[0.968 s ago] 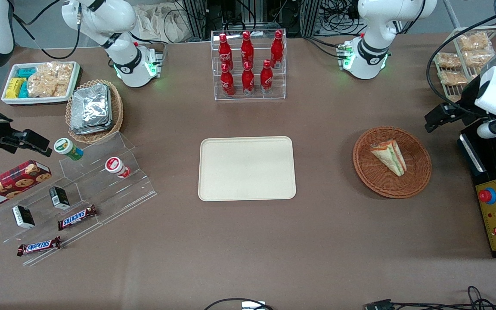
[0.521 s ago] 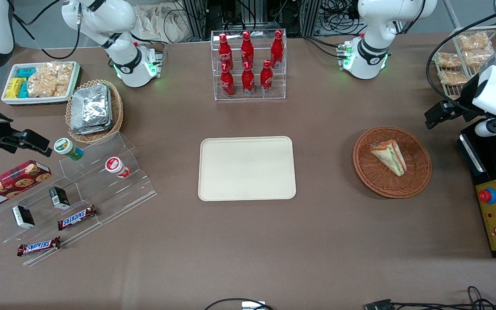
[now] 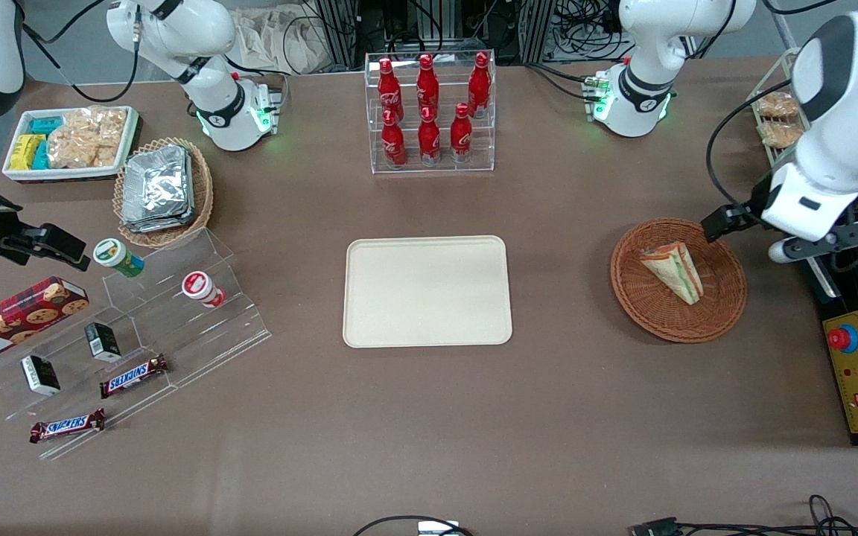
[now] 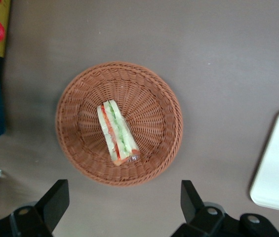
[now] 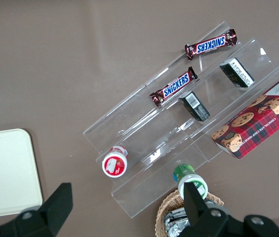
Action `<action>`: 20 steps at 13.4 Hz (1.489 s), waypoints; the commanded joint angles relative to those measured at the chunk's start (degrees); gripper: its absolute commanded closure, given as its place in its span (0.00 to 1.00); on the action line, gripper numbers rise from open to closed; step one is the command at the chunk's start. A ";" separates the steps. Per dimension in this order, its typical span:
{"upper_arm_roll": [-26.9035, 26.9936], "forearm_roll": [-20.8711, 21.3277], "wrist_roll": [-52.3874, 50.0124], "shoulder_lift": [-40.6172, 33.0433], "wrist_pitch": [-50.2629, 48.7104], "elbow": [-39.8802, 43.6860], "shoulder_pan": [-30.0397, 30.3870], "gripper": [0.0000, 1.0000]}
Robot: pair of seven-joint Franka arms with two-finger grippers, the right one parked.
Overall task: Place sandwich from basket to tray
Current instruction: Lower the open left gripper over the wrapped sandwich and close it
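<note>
Sandwich [image 3: 672,271] lying in the basket [image 3: 727,313], right-centre of the front view, long axis running diagonally. Gripper [image 4: 124,210] hovering wide open and empty near the basket's rim. Tray [image 3: 369,327] mid-frame, well apart.

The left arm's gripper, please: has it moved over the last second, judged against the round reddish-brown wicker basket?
Yes. The gripper, jaws open, has swung in toward the basket and now hangs above its rim at the working arm's end.

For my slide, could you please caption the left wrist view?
Open gripper hovers above the basket holding the wrapped sandwich, tray nearby.
</note>
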 commanded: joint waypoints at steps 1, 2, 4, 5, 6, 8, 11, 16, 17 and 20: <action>0.43 0.89 -2.15 -5.17 10.26 -13.22 0.78 0.00; 0.43 0.89 -2.15 -4.73 13.08 -15.59 2.09 0.00; 0.43 1.06 -2.06 -3.68 21.76 -21.30 2.80 0.00; 0.43 1.15 -1.98 -2.72 26.68 -24.03 4.29 0.00; 0.43 1.15 -2.15 -1.66 30.12 -26.14 5.00 0.00; 0.43 1.15 -2.15 1.93 38.55 -29.58 5.88 0.01; 0.43 0.98 -2.33 7.47 46.05 -31.00 6.67 0.01; 0.43 0.63 -3.73 13.63 53.62 -30.47 6.50 0.04; 0.34 0.62 -3.99 13.99 53.88 -30.04 6.32 0.04; 0.25 0.71 -5.57 14.34 54.24 -30.03 5.71 0.05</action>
